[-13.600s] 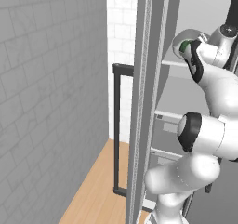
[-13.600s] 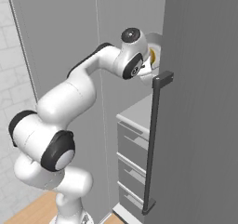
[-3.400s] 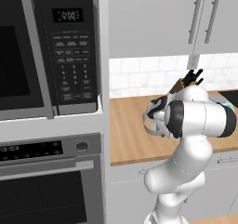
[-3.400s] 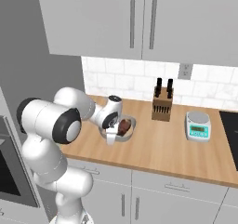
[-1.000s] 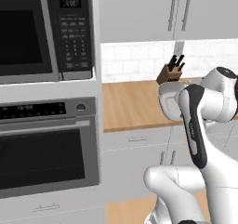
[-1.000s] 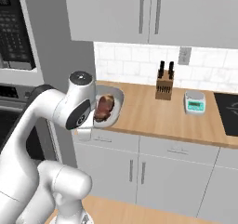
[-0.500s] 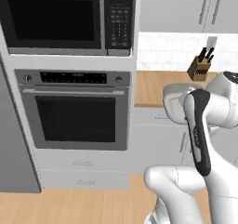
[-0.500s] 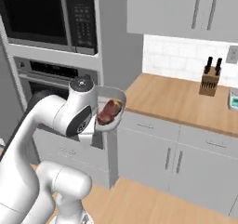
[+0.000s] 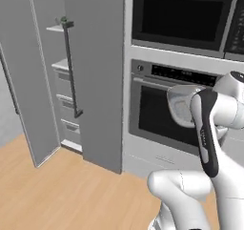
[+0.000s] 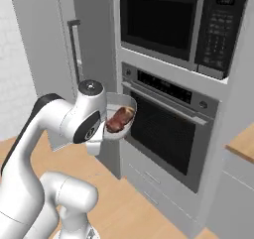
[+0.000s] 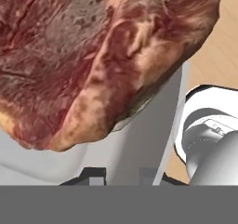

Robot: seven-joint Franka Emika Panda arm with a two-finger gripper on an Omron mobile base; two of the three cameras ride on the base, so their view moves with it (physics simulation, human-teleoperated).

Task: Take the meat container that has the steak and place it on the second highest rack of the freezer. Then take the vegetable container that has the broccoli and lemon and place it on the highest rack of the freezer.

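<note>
My gripper (image 11: 119, 174) is shut on the rim of the meat container (image 11: 139, 144), a pale grey tray with the reddish-brown steak (image 11: 83, 65) lying in it. From the right base view, the container (image 10: 125, 104) and its steak (image 10: 120, 119) hang at oven height, held by my gripper (image 10: 106, 129). In the left base view the container (image 9: 182, 104) shows from behind, partly covered by my arm. The freezer (image 9: 95, 76) stands far to the left, its door (image 9: 21, 86) swung open. A small green lump, perhaps the broccoli (image 9: 63, 20), sits on the highest rack (image 9: 56, 28); another white shelf (image 9: 61, 64) lies below.
A black-glass wall oven (image 10: 166, 134) is directly behind the container, with a microwave (image 10: 163, 22) above it. The freezer's dark bar handle (image 9: 70, 67) runs down beside the shelves. Grey drawers (image 9: 64, 88) fill the freezer's lower part. Wooden floor (image 9: 66, 186) lies open before the freezer.
The whole view has swung left, from counter and oven to oven and open freezer, so the base has moved. The container with the steak stays in my gripper.
</note>
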